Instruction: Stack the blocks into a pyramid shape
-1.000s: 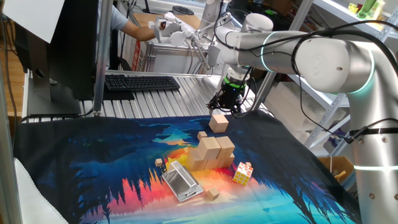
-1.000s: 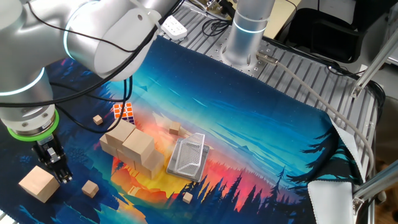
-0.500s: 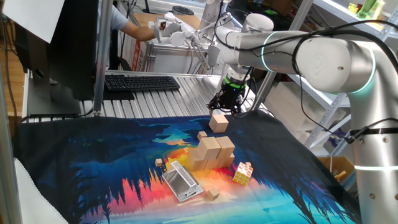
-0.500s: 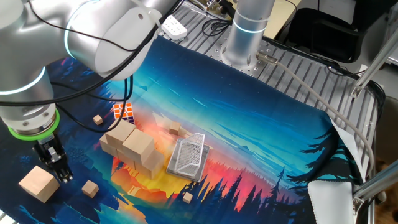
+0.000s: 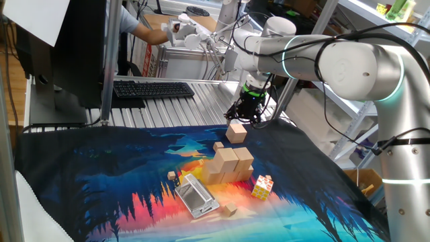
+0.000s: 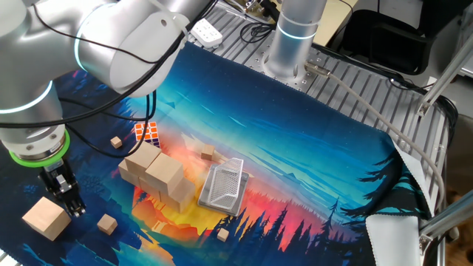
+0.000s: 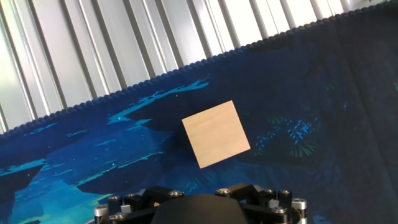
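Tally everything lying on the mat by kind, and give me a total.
Large wooden blocks: 6, with 1 loose and about 5 in the pile (pile count uncertain)
Small wooden cubes: 4
Puzzle cube: 1
Metal grater: 1
Total: 12

A ribbed metal surface (image 5: 201,101) carries a printed mat (image 5: 121,175). On the mat lie blocks (image 5: 228,165), a puzzle cube (image 5: 263,187) and a grater (image 5: 196,195).
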You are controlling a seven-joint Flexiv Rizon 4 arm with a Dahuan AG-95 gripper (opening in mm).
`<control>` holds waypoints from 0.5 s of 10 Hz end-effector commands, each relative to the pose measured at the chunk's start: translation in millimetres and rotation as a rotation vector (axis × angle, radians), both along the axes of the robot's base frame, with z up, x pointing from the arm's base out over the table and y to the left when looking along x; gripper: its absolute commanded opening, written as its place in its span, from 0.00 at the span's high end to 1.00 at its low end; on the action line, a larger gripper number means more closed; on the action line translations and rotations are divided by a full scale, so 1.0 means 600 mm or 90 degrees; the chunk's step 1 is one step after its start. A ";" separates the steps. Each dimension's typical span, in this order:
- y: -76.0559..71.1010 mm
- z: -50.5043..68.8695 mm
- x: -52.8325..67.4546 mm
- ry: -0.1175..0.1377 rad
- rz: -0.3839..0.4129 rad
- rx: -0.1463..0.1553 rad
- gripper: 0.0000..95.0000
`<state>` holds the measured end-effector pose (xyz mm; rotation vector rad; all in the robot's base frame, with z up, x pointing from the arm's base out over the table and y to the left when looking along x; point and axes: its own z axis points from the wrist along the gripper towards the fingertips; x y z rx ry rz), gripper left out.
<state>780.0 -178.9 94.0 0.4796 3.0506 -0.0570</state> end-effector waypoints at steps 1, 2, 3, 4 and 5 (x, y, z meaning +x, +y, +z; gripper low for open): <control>0.000 0.000 -0.001 0.002 0.003 0.000 0.00; -0.001 -0.001 -0.001 0.003 0.006 -0.001 0.00; -0.003 -0.001 -0.001 0.004 0.008 -0.002 0.00; -0.006 -0.002 -0.002 0.004 0.010 -0.001 0.00; -0.007 -0.003 -0.002 0.004 0.010 -0.001 0.00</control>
